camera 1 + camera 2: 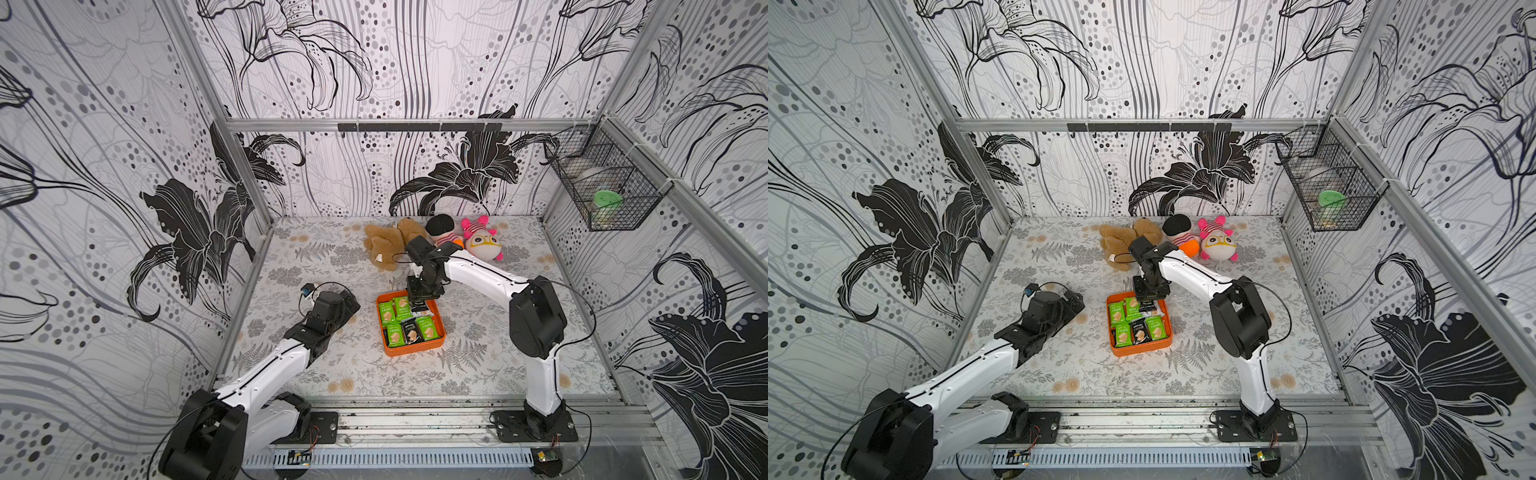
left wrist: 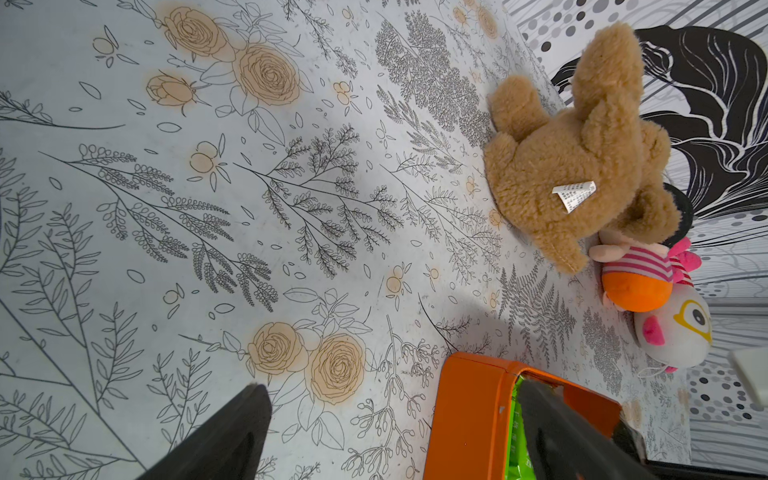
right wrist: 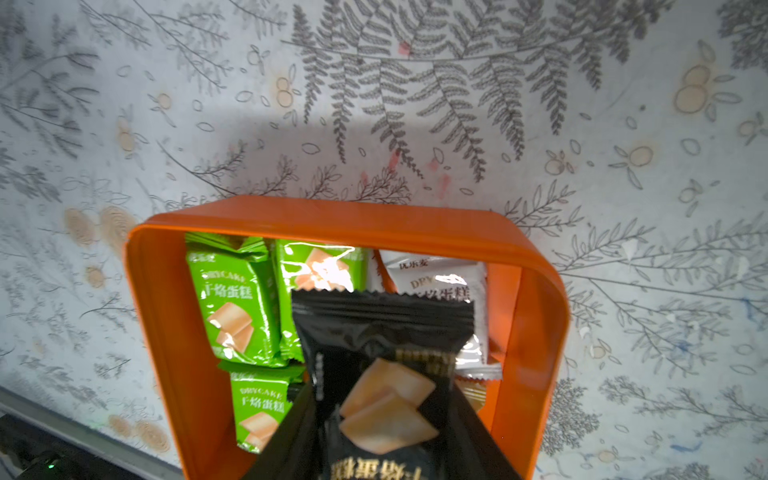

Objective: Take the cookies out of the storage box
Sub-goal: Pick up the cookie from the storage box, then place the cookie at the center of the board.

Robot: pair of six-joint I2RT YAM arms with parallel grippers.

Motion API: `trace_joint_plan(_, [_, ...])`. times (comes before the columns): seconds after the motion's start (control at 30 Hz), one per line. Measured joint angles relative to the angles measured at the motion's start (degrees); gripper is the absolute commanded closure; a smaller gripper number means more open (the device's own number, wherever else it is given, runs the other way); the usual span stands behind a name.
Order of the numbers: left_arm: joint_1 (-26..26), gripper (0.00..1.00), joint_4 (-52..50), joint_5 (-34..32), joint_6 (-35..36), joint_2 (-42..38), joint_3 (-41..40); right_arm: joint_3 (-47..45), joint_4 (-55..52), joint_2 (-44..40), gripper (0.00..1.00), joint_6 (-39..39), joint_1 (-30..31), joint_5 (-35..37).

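right gripper (image 1: 420, 306) — closed tight on a black packet (image 3: 384, 374), lifted just above the storage box (image 3: 345, 216), long axis running straight out from the fingers | other cookies (image 1: 409, 328) flat inside the box | left gripper (image 1: 348, 302) wide open, empty, beside the box | bare table (image 1: 332, 365) around the box — room to set down

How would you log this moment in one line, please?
right pincer: shut on black packet over storage box | left pincer: open, empty, near box | green packets: in box
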Motion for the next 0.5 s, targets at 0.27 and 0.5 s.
trace_joint_plan(0.27, [-0.79, 0.03, 1.2, 4.07, -0.2, 6.93, 4.68, 2.75, -0.5, -2.01, 0.6, -2.89, -1.64, 0.87])
trace_joint_plan(0.5, [-3.23, 0.03, 1.25, 6.91, 1.84, 12.31, 11.5, 2.14, 0.5, -2.97, 0.59, -7.43, -10.49, 1.79])
